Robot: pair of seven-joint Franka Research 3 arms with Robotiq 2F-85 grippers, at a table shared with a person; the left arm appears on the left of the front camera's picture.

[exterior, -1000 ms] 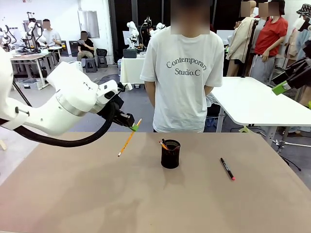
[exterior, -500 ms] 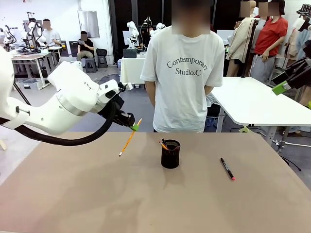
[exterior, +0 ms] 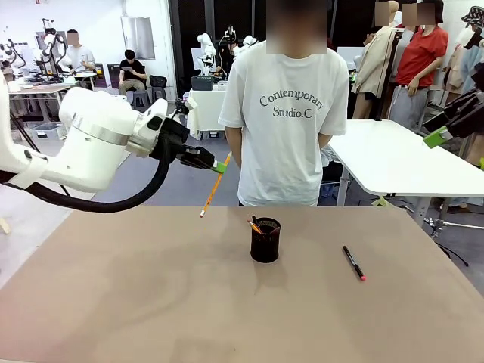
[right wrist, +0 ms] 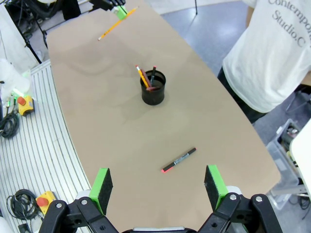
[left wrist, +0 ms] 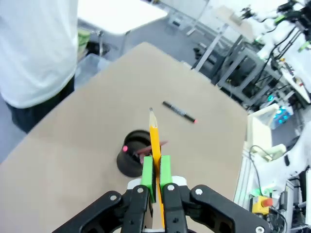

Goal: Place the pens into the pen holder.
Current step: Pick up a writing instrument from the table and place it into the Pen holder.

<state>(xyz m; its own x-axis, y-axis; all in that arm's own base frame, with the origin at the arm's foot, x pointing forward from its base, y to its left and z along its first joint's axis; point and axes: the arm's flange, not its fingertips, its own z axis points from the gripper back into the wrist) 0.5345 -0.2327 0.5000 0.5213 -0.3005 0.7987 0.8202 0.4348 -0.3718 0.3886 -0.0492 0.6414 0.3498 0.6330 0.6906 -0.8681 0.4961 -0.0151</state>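
My left gripper (exterior: 220, 165) is shut on the yellow-orange pencil (exterior: 213, 187), which hangs tip-up in the air left of and above the pen holder (exterior: 265, 240). In the left wrist view the pencil (left wrist: 154, 136) runs out from between the green pads (left wrist: 148, 172), above the holder (left wrist: 131, 158). Three slim sticks stand in the black mesh cup (right wrist: 153, 90), one orange, one dark reddish and one black. The black marker (exterior: 353, 263) with its pink-red tip lies flat on the table right of the holder. High above the table, my right gripper (right wrist: 158, 182) is open with nothing in it.
A person in a white T-shirt (exterior: 287, 113) stands at the brown table's (exterior: 151, 302) far edge, behind the holder, hands out of sight. A white table (exterior: 393, 159) stands at the back right.
My left gripper has risen and moved right toward the holder with the pencil, which now hangs steeper. The marker and holder have not moved.
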